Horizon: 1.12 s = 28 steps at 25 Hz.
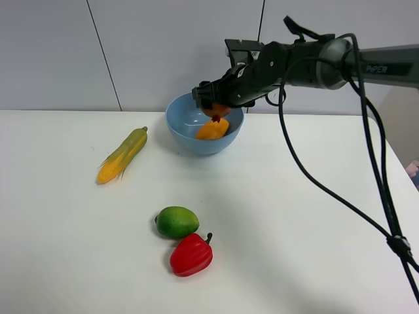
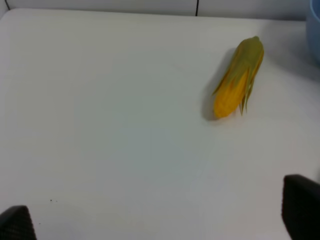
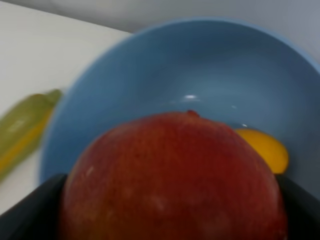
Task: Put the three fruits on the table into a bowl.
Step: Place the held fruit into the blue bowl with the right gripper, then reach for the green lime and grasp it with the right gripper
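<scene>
The light-blue bowl stands at the back middle of the white table. The orange-yellow mango lies inside it and shows in the right wrist view. My right gripper is shut on the red pomegranate and holds it over the bowl; the pomegranate fills the right wrist view above the bowl. The green lime-like fruit lies on the table at the front. My left gripper is open over bare table; only its fingertips show.
A corn cob lies left of the bowl and shows in the left wrist view. A red bell pepper touches the lime at the front. The right arm's cable hangs over the table's right side.
</scene>
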Available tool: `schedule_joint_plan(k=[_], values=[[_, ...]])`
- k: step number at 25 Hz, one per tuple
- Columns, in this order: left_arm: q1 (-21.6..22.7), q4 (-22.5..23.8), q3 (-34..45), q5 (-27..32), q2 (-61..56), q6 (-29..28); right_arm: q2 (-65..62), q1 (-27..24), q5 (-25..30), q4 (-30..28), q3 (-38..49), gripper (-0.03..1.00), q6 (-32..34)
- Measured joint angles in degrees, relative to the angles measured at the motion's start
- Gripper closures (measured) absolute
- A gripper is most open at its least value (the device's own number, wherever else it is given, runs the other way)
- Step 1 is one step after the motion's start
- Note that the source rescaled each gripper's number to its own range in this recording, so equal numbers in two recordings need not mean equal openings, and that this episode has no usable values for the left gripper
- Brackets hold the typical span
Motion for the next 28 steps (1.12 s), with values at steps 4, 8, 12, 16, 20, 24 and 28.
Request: schedule_joint_plan(k=[4, 8, 12, 16, 20, 24, 28], values=[[0.0, 0.0, 0.0, 0.0, 0.0, 0.0, 4.37, -0.07, -2.74, -0.06, 0.0, 0.65, -3.21], [0.0, 0.0, 0.0, 0.0, 0.0, 0.0, 6.74, -0.07, -5.26, -0.01, 0.0, 0.63, -4.29], [0.0, 0.0, 0.0, 0.0, 0.0, 0.0, 6.81, -0.07, -8.5, -0.01, -0.07, 0.26, -4.29], [0.0, 0.0, 0.0, 0.0, 0.0, 0.0, 4.2, -0.07, -8.77, 0.45, -0.07, 0.16, -4.29], [0.0, 0.0, 0.0, 0.0, 0.0, 0.0, -1.5, 0.44, -6.02, 1.71, -0.21, 0.15, -4.29], [0.0, 0.0, 0.0, 0.0, 0.0, 0.0, -7.8, 4.51, 3.97, 2.22, -0.34, 0.15, -5.2], [0.0, 0.0, 0.0, 0.0, 0.0, 0.0, -8.23, 9.49, 11.71, 2.22, -0.36, 0.15, -6.38]])
